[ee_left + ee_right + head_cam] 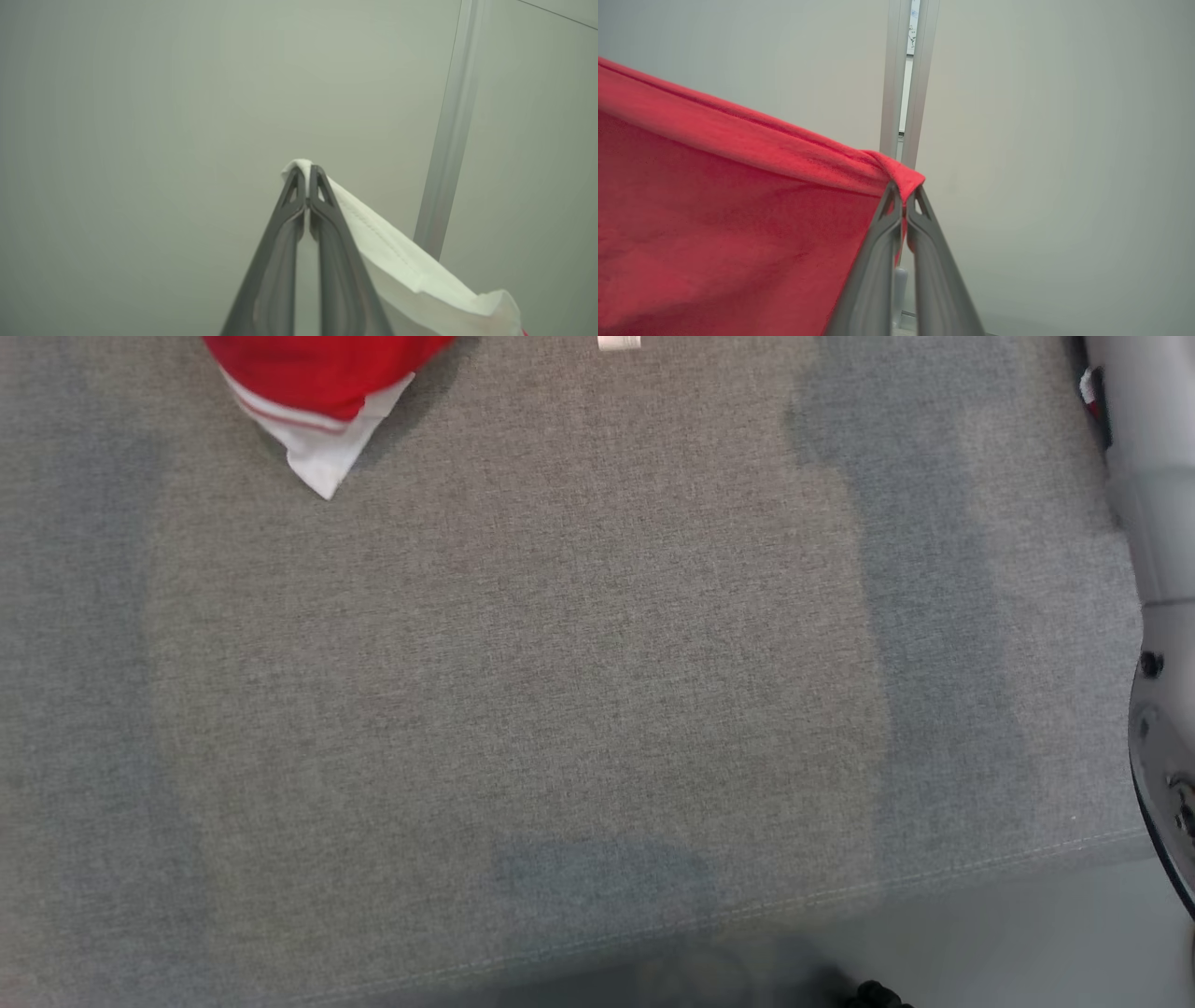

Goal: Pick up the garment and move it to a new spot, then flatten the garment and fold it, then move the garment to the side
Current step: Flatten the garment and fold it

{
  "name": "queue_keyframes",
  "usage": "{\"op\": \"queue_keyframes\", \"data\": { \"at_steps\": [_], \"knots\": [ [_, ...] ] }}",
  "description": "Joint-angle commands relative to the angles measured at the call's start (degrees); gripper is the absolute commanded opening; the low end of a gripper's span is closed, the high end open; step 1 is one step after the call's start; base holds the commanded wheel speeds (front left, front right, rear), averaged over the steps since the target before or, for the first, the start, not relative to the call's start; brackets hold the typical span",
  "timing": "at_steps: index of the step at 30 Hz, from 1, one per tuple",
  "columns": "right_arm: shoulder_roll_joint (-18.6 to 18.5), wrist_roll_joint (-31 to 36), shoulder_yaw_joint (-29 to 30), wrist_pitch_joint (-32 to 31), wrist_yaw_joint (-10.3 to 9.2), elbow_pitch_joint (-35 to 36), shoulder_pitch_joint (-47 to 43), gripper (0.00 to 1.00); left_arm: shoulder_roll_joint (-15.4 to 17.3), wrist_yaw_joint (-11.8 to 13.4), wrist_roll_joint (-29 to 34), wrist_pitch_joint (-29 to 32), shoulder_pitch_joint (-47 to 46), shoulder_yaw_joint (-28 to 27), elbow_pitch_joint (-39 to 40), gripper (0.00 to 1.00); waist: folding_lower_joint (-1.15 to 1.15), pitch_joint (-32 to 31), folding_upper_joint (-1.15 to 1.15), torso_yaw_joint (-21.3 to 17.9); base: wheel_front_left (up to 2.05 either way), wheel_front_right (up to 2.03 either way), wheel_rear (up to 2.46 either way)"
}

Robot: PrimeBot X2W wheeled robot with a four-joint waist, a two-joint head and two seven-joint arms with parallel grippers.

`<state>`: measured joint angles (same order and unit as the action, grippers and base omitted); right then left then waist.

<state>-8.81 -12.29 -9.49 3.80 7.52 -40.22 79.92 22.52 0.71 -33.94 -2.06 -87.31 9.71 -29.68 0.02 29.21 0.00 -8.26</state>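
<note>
The garment (317, 392) is red with white trim; in the head view its lower corner hangs at the top left over the grey cushion (560, 663). In the left wrist view my left gripper (307, 175) is shut on a white hemmed edge of the garment (397, 261), which drapes off to the right. In the right wrist view my right gripper (903, 191) is shut on a folded red edge of the garment (738, 210), whose cloth stretches away to the left and hangs down.
The cushion's seamed front edge (934, 877) runs along the bottom, with pale floor (1027, 933) beyond. A pale forearm (1153, 523) stands at the right edge. A small white tag (619, 343) shows at the top. Pale wall panels with a metal strip (906, 93) lie behind both grippers.
</note>
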Motion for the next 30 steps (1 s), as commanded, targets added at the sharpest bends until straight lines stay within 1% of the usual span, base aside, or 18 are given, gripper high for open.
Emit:
{"op": "queue_keyframes", "data": {
  "at_steps": [1, 5, 8, 10, 12, 15, 16, 19, 21, 23, 25, 27, 30],
  "knots": [
    [-0.03, 1.02, 0.77, 1.19, -0.07, -0.69, 1.8, 0.0, 0.43, 0.28, 0.46, -1.01, -1.65, -0.35, -0.39, 0.0, -0.02, 2.23, 0.0, -1.51, 0.0, 0.0, 0.0],
    [0.9, 5.96, 5.73, 7.5, -0.09, -4.28, 7.84, 0.0, -0.02, 0.0, 1.33, -5.98, -6.55, -0.8, -2.53, 0.0, -0.02, 2.48, 0.0, -1.7, 0.0, 0.0, 0.0],
    [2.11, 9.68, 9.42, 10.08, -0.08, -5.54, 10.78, 0.0, -0.58, -1.04, 2.43, -9.29, -8.41, -0.03, -3.89, 0.0, -0.02, 2.78, 0.0, -1.24, 0.0, 0.0, 0.0],
    [2.92, 11.71, 9.99, 10.72, -0.08, -6.04, 11.43, 0.0, -0.83, -1.9, 2.61, -10.92, -8.79, -0.04, -4.36, 0.0, -0.02, 3.24, 0.0, -0.96, 0.0, 0.0, 0.0],
    [2.97, 13.12, 9.5, 11.0, -0.08, -6.87, 10.91, 0.0, -1.62, -2.67, 1.77, -11.59, -7.66, -0.43, -5.2, 0.0, -0.02, 4.58, 0.0, -0.53, 0.0, 0.0, 0.0],
    [2.99, 13.96, 5.47, 11.09, -0.08, -10.14, 7.97, 0.0, -2.19, -4.46, 1.78, -11.46, -2.25, 1.39, -7.45, 0.0, -0.02, 5.92, 0.0, 0.51, 0.0, 0.0, 0.0],
    [2.84, 12.79, 2.6, 11.2, -0.08, -11.45, 6.27, 0.0, -1.9, -5.38, 1.11, -11.61, 0.7, 1.85, -7.69, 0.0, -0.02, 6.36, 0.0, 1.1, 0.0, 0.0, 0.0],
    [1.1, 9.94, -1.86, 11.31, -0.09, -12.39, 2.45, 0.0, -1.94, -6.26, -0.26, -11.94, 7.4, 2.03, -6.94, 0.0, -0.02, 6.17, 0.0, 2.31, 0.0, 0.0, 0.0],
    [-0.14, 7.58, -5.39, 11.25, -0.08, -12.27, -0.4, 0.0, -1.69, -6.42, -0.71, -12.07, 12.45, 2.31, -5.67, 0.0, -0.02, 5.53, 0.0, 2.96, 0.0, 0.0, 0.0],
    [-1.83, 4.9, -8.46, 10.42, -0.08, -11.31, -2.57, 0.0, -0.98, -6.26, -1.02, -12.15, 16.99, 1.93, -3.56, 0.0, -0.02, 4.57, 0.0, 3.43, 0.0, 0.0, 0.0],
    [-3.97, 2.16, -11.47, 8.98, -0.09, -9.91, -5.18, 0.0, -0.98, -5.41, -2.33, -12.31, 22.32, 0.77, -0.98, 0.0, -0.02, 3.05, 0.0, 3.89, 0.0, 0.0, 0.0],
    [-5.87, -1.1, -14.17, 6.15, -0.08, -8.37, -8.4, 0.0, -1.03, -4.53, -3.24, -12.52, 28.47, 0.2, 1.91, 0.0, -0.02, 1.17, 0.0, 4.24, 0.0, 0.0, 0.0],
    [-8.89, -6.33, -17.15, 0.92, -0.09, -4.9, -13.11, 0.0, -1.99, -2.77, -4.86, -12.72, 37.44, -1.39, 6.75, 0.0, -0.02, -1.99, 0.0, 4.75, 0.0, 0.0, 0.0]
  ]
}}
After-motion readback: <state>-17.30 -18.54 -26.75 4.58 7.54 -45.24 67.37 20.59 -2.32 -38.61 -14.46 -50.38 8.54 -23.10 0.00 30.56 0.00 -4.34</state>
